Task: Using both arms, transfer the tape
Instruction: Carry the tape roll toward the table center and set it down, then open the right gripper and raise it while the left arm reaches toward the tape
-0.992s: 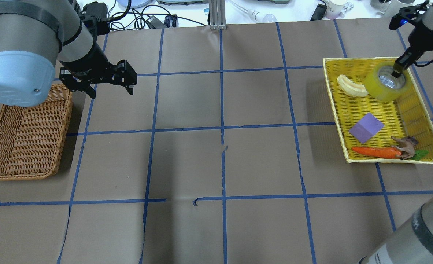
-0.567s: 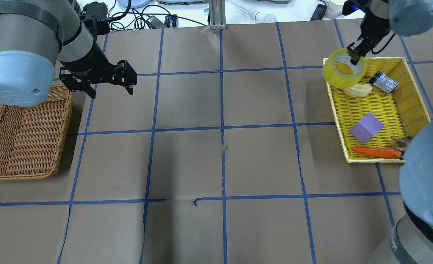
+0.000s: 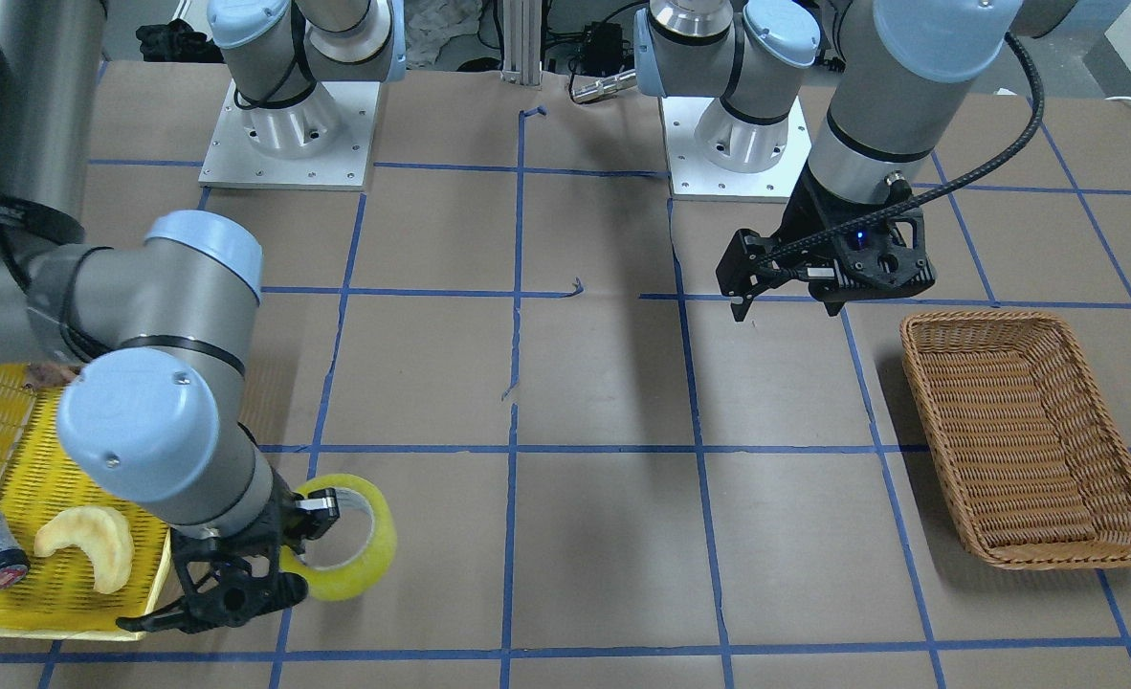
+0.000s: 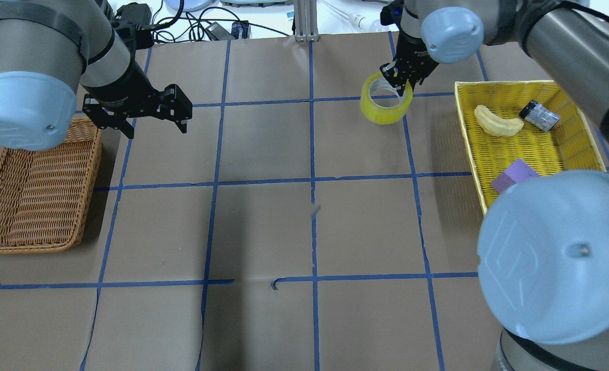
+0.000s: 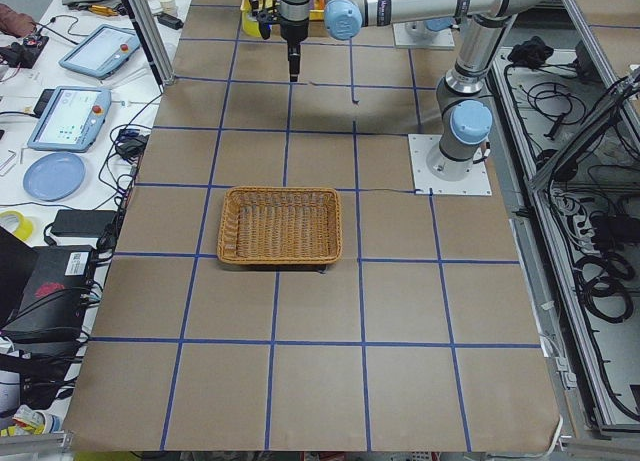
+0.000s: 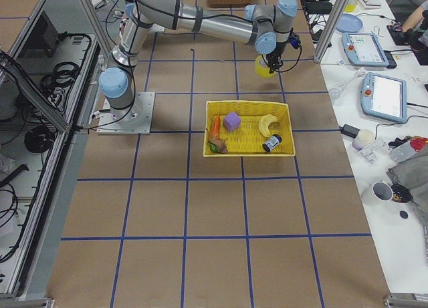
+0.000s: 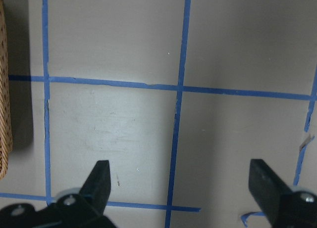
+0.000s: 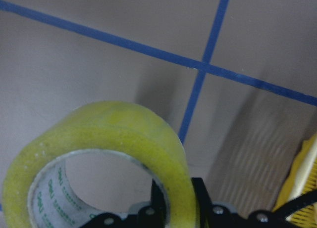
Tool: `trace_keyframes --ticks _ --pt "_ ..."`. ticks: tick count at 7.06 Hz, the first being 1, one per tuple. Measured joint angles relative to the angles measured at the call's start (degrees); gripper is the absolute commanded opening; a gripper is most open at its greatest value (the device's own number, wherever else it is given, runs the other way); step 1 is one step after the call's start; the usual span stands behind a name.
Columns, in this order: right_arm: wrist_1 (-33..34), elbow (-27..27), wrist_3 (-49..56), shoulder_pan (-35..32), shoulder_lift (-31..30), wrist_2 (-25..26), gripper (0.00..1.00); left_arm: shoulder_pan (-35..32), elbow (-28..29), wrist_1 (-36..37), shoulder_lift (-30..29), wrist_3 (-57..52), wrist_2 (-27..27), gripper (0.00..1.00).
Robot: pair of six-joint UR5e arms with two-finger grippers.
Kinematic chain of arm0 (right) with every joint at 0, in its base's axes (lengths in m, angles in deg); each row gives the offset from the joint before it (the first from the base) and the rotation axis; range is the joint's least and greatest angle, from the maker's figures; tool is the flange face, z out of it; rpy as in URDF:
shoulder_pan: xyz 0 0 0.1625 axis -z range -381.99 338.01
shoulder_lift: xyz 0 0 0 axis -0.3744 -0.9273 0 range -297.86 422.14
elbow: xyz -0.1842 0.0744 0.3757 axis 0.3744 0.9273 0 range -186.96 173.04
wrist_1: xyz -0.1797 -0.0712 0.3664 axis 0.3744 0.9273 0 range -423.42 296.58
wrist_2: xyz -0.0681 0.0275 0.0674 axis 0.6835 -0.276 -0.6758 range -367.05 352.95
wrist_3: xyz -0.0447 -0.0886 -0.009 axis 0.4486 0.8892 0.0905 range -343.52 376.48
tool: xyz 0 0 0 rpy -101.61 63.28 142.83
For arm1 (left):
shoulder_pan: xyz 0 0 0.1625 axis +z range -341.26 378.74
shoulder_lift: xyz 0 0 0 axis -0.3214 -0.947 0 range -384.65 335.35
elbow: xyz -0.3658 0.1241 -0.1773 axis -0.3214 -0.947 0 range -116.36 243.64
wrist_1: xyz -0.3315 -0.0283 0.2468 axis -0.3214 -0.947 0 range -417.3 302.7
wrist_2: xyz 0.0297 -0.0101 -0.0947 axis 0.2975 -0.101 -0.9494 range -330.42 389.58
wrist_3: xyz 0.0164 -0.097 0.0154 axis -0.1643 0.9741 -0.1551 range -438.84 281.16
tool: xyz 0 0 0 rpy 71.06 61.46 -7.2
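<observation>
— At the table's left end, what, how many?
— One wicker basket [image 4: 90,185]. Just beside it, one left gripper [image 4: 156,131] hangs above the table [image 4: 263,232], fingers spread wide.
— Middle?
— One tape [image 4: 386,114], right of the centre line, over the table near a blue-line crossing, outside both baskets. One right gripper [image 4: 401,85] has it: one finger inside the ring, one outside, pinched on the wall.
— Right end?
— One yellow tray [image 4: 461,118]. In it: one banana-shaped piece [image 4: 496,122], one dark cylinder [image 4: 539,115], one purple block [image 4: 513,175] partly behind the arm. The right side view adds one carrot [image 6: 215,126] and one brown figure [image 6: 217,146].
— Change versus a second ago?
— The tape was over the tray's far corner, then at its left rim. It is now well out, toward the middle. The cylinder is uncovered. The left gripper has not moved.
</observation>
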State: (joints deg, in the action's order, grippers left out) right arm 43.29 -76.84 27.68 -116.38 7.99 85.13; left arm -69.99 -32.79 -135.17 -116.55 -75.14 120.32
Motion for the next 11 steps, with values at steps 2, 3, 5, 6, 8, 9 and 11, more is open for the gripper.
trace_keyframes --ticks 2,3,5,6,8,9,11 --pt "0.2 7.7 -7.1 -5.2 7.2 -0.7 0.0 0.0 -0.1 0.0 -0.1 0.1 0.0 1.0" --pt "0.5 9.0 -10.1 -7.7 9.4 -1.3 0.0 0.0 0.0 0.3 -0.3 0.1 0.0 1.0" --pt "2.3 9.0 -13.3 -10.8 11.8 -1.2 0.04 0.1 0.0 1.4 -1.0 0.1 0.0 1.0" --pt "3.0 8.3 -13.7 -11.3 12.2 -0.8 0.85 0.1 0.0 1.6 -1.2 0.0 0.0 1.0" --pt "3.5 7.4 -14.0 -11.6 12.2 -0.3 1.0 0.1 -0.1 1.7 -1.5 0.0 0.1 1.0" --pt "3.5 7.4 -14.2 -11.6 11.3 -0.3 1.0 0.1 -0.1 1.7 -1.7 0.0 0.1 1.0" --pt "1.7 7.2 -13.8 -11.5 6.1 -0.5 1.0 0.1 0.0 1.7 -2.5 0.0 0.1 1.0"
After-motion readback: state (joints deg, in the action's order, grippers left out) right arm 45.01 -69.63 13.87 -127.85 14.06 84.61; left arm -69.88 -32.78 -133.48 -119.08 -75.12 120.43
